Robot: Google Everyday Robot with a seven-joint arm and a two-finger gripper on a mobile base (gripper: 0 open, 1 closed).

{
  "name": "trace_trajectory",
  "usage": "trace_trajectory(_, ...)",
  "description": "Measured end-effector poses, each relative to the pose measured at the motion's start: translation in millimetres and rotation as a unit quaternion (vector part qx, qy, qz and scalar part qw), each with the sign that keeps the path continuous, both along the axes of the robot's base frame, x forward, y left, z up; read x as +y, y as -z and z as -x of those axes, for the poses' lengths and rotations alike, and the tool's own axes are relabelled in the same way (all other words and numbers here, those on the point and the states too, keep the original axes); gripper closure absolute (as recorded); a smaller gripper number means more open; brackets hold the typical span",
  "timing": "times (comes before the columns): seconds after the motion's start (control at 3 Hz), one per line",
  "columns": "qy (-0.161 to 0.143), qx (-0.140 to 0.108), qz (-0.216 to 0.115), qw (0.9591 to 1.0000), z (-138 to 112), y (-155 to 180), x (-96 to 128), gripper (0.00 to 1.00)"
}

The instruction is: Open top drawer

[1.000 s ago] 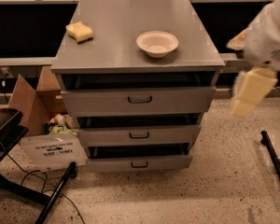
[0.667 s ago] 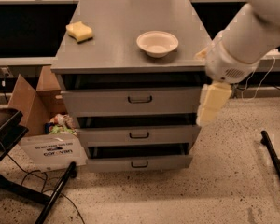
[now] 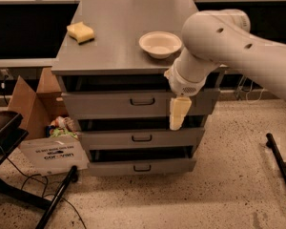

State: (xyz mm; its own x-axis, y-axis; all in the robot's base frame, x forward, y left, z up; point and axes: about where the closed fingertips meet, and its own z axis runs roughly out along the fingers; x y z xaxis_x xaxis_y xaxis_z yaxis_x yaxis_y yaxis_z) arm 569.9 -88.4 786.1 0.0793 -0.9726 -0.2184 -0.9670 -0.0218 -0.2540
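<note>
As my arm [image 3: 219,37] swings in from the right, the gripper [image 3: 179,112] now hangs in front of the top drawer [image 3: 109,104], at 3 o'clock from its handle [image 3: 142,101]. The gripper is open. The drawer isn't pulled yet and the handle is untouched, so I judge this is the approach.

- Warm, dim, yellowish light falls from above. The counter [image 3: 119,46] top is evenly lit, with no hard glare.
- A deep shadow band lies under the counter's front edge, above the top drawer [image 3: 109,104].
- The gripper [image 3: 179,112] hangs below the counter's front right corner, in front of the drawer's face, and shows pale cream.
- The arm [image 3: 219,37] over the right edge is the brightest surface.
- Past the counter's left and right edges the recesses are near black.
</note>
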Motion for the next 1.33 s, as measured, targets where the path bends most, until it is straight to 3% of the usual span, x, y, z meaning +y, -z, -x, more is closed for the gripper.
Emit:
trace_trajectory(0.33, 0.016, 0.001, 0.059, 0.9981, -43.9, 53.4, 0.3, 0.0)
trace_trajectory(0.67, 0.038, -0.001, 0.096, 0.9947, -69.6, 80.4, -5.5, 0.0)
trace_trajectory(1.0, 0.083, 0.012, 0.123, 0.9889, -99.1, 102.0, -14.8, 0.0)
trace_trajectory(1.33, 0.128, 0.034, 0.135, 0.9819, -110.1, 120.4, -31.2, 0.27)
